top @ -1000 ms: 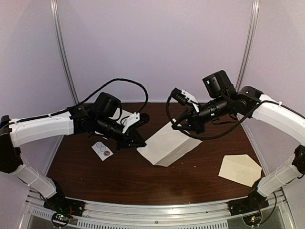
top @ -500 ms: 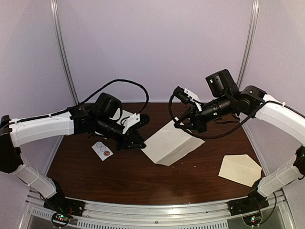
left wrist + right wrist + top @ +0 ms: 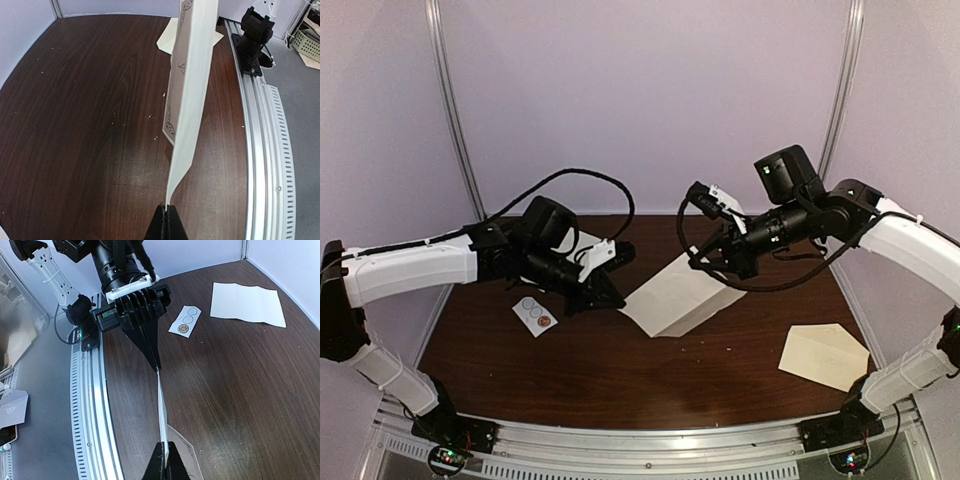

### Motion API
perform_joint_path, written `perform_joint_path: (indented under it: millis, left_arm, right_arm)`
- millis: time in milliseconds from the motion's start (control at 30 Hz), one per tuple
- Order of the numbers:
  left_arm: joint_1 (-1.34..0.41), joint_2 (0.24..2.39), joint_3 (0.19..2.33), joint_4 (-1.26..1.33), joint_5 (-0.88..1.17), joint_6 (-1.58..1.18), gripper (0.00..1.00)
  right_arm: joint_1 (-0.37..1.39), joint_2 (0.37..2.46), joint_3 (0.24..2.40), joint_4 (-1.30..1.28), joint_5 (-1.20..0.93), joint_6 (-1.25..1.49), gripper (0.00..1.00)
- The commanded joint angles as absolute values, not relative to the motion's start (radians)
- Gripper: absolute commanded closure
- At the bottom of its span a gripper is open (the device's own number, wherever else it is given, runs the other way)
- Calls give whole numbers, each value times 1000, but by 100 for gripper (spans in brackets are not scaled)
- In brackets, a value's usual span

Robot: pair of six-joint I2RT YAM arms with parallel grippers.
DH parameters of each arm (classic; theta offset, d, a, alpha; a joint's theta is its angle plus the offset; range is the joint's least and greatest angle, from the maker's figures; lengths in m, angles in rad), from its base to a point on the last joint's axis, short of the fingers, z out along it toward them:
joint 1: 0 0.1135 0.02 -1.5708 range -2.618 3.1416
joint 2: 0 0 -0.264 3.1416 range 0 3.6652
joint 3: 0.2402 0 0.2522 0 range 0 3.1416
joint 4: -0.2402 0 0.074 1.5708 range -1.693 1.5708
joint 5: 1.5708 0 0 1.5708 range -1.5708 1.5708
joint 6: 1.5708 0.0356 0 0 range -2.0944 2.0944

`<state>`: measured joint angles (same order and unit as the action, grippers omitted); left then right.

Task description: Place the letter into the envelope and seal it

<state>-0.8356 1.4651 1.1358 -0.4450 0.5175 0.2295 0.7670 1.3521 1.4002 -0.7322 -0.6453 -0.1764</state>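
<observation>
letter (image 3: 675,295): pale sheet with an ornate printed border, lifted over the middle of the desk (image 3: 580,370) and stretched between the two arms; both wrist cameras see it edge-on; whether its low corner touches the wood cannot be told
left jaws: pressed together on the end of the letter nearer the left arm, pinching only its very edge
right jaws: closed on the opposite end, again right at the edge, higher than the left end
envelope (image 3: 825,355): cream, pointed flap, flat on the desk at the near right by the right arm's base, well apart from the letter
sticker card (image 3: 535,313): small white card with round stickers, flat on the desk under the left arm
creased sheet (image 3: 247,300): white, lying at the far left, beyond the sticker card
</observation>
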Motion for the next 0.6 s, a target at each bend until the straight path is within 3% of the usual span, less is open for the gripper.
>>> perform_joint_path:
  millis: [0,100,133,300,567]
  left_arm:
    - [-837,1476,1173,-449,571,237,90]
    - [-838,1475,1216,-423,657,214,55]
    - [-838,1475,1231,-408,668,201,50]
    - [-841,1515,1312,-358,680,127,42]
    - [-867,1587,1326,-326,698,87,43]
  right_arm:
    - [761,1345,1407,-715,-676,-168,100]
    - [762,1379,1416,-709,-722,-169,100]
    - [762,1390,1418,-706,-728,-172,100]
    - [765,1426,1425,-684,-769,-184,100]
    - [775,1446,1427,-673,-782,-190,100]
